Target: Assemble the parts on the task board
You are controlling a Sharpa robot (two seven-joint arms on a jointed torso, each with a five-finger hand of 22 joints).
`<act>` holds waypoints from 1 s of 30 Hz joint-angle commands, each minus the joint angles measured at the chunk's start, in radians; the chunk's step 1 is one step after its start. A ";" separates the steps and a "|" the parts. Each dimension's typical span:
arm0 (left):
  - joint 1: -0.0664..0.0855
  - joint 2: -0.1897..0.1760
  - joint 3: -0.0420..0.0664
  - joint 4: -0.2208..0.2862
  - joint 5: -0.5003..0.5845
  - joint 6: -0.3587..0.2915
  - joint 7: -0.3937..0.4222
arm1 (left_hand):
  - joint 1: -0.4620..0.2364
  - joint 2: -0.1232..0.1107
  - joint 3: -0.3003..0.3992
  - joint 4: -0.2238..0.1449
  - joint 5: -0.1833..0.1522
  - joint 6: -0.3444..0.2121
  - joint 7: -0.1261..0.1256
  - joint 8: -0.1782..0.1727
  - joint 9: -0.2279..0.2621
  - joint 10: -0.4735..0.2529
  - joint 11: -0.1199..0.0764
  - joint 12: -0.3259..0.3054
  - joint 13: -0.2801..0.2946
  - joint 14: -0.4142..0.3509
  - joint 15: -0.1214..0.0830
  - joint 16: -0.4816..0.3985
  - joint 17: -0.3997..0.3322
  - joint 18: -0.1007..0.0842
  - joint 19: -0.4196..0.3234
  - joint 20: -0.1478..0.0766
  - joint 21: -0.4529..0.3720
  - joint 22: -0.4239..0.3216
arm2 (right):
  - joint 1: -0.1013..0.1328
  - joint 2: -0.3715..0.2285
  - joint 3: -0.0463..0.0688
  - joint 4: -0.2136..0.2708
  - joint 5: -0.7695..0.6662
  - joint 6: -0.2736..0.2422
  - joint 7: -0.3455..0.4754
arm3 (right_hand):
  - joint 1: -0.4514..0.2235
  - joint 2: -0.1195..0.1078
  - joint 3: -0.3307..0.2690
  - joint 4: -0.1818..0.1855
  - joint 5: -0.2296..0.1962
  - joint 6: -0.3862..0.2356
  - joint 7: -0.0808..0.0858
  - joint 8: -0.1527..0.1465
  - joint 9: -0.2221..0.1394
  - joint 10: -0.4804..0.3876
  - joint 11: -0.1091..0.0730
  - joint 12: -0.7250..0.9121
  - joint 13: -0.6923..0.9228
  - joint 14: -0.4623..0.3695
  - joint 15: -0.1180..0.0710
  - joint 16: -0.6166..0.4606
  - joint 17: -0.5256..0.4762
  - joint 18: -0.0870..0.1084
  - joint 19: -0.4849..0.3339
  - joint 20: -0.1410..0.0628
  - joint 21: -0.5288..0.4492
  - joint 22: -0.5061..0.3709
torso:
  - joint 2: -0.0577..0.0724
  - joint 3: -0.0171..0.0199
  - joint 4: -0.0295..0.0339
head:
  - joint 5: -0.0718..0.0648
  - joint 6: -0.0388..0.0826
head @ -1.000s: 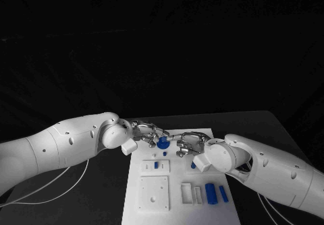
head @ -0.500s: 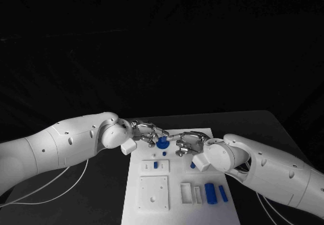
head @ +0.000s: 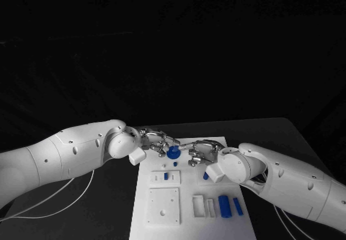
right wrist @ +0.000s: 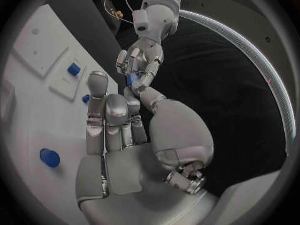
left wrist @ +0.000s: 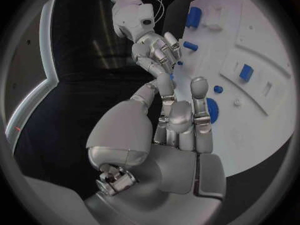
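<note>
- Left hand (head: 153, 139) pinches a round blue part (head: 173, 152) at its fingertips, over the task board (head: 189, 210).
- Right hand (head: 202, 152), fingers curled, seemingly touches that part too.

The left hand (head: 153, 141) covers most of the blue part (head: 174, 151) it holds, so its shape cannot be told. The right hand (head: 204, 152) hides the board (head: 189, 220) beneath it. The board's near edge is cut off by the picture's bottom. The right arm (head: 285, 180) covers the board's right edge.
</note>
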 commanded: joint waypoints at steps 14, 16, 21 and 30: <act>-0.003 0.009 -0.001 0.004 0.054 -0.028 0.028 | 0.001 -0.012 -0.176 0.122 -0.188 -0.088 0.056 0.034 -0.465 -0.027 0.024 0.035 0.010 -0.015 0.018 -0.008 -0.031 0.004 0.002 0.011 -0.025 0.015 | 0.003 0.005 0.003 0.008 -0.017 0.047 0.036 | -0.008 0.005 -0.001 -0.012 0.000 0.048 -0.023 0.004 0.005 0.005 -0.003 -0.005 0.006 0.002 -0.006 -0.002 0.002 -0.010 0.034 -0.008 -0.002 0.004 | 0.000 -0.0008 0.0009 | -0.001 -0.002; -0.003 0.010 -0.001 0.004 0.055 -0.032 0.029 | -0.003 -0.016 -0.177 0.124 -0.190 -0.095 0.057 0.044 -0.471 -0.028 0.024 0.035 0.009 -0.016 0.018 -0.008 -0.033 0.003 0.001 0.010 -0.026 0.015 | 0.003 0.005 0.003 0.008 -0.019 0.048 0.036 | -0.008 0.005 -0.001 -0.012 0.000 0.048 -0.023 0.004 0.005 0.005 -0.003 -0.005 0.006 0.002 -0.006 -0.002 0.002 -0.010 0.034 -0.008 -0.002 0.004 | 0.000 -0.0005 0.0007 | -0.001 -0.002; -0.003 0.010 -0.001 0.002 0.058 -0.049 0.038 | -0.005 -0.023 -0.175 0.128 -0.191 -0.132 0.070 0.032 -0.505 -0.031 0.029 0.038 0.010 -0.017 0.022 -0.008 -0.036 0.006 0.001 0.013 -0.026 0.015 | 0.003 0.005 0.003 0.007 -0.020 0.051 0.036 | -0.011 0.007 -0.004 -0.018 0.006 0.050 -0.023 0.004 0.005 0.008 -0.004 -0.004 0.010 0.002 -0.007 -0.003 0.003 -0.010 0.034 -0.008 -0.001 0.008 | 0.000 -0.0006 0.0007 | -0.001 -0.002; -0.003 0.003 -0.001 0.000 0.059 -0.081 0.063 | -0.011 -0.040 -0.168 0.145 -0.199 -0.169 0.080 0.041 -0.616 -0.037 0.033 0.046 0.009 -0.018 0.026 -0.004 -0.039 0.012 0.001 0.019 -0.025 0.015 | 0.003 0.001 0.003 0.009 -0.023 0.045 0.045 | -0.013 0.006 -0.006 -0.021 0.018 0.051 -0.024 0.003 0.006 0.009 -0.005 -0.005 0.012 0.002 -0.007 -0.003 0.003 -0.010 0.035 -0.009 -0.002 0.010 | 0.000 0.0002 0.0000 | -0.001 -0.002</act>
